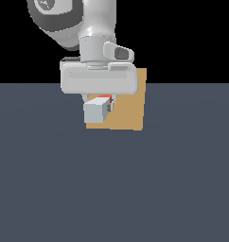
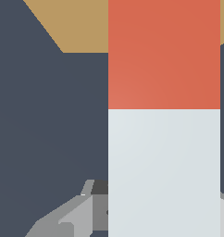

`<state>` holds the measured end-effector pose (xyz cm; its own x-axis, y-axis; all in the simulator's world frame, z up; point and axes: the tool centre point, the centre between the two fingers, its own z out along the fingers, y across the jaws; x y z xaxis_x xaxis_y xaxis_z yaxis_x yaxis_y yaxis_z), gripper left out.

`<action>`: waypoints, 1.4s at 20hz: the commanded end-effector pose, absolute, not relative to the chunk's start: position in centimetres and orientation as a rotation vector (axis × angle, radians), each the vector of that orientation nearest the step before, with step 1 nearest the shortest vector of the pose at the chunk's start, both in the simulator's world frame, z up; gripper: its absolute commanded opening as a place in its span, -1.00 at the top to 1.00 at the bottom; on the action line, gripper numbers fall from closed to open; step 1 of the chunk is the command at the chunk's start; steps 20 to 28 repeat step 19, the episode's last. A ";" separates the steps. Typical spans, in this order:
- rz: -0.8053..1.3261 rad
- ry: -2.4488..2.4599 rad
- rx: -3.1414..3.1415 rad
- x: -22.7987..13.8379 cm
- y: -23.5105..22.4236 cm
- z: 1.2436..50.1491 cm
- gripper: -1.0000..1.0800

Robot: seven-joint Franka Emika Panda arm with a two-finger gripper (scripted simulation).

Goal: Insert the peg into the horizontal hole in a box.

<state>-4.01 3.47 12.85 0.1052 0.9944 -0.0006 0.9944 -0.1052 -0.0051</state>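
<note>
**Peg held at the box face**

The end effector (image 1: 100, 101) hangs below the arm's wide grey hand and is clamped on the peg (image 1: 96, 111), which points away from the exterior camera so that its pale grey-white square end faces the viewer. A sliver of the peg's red-orange end shows just behind the grey part, right under the hand. The peg is off the bench (image 1: 114, 179), carried level in front of the tan box (image 1: 130, 111).

The box stands on the dark blue-grey bench directly behind the peg and the hand, reaching further toward the exterior view's right than they do. Its near face is plain where it shows; the hole is hidden behind the peg and hand, so it cannot be told whether the red tip has entered it.

In the wrist view the peg (image 2: 164, 139) fills much of the picture, its grey-white length giving way to the red-orange end, which overlaps the tan box (image 2: 77, 23) beyond it. A grey finger (image 2: 81, 217) shows beside the grey part of the peg.
</note>
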 end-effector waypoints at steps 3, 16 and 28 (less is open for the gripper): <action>-0.002 -2.103 -2.334 -3.6 7.1 13.1 1.00; -0.005 -2.104 -2.335 -2.7 14.1 13.3 1.00; -0.005 -2.104 -2.335 -2.6 14.0 13.3 1.00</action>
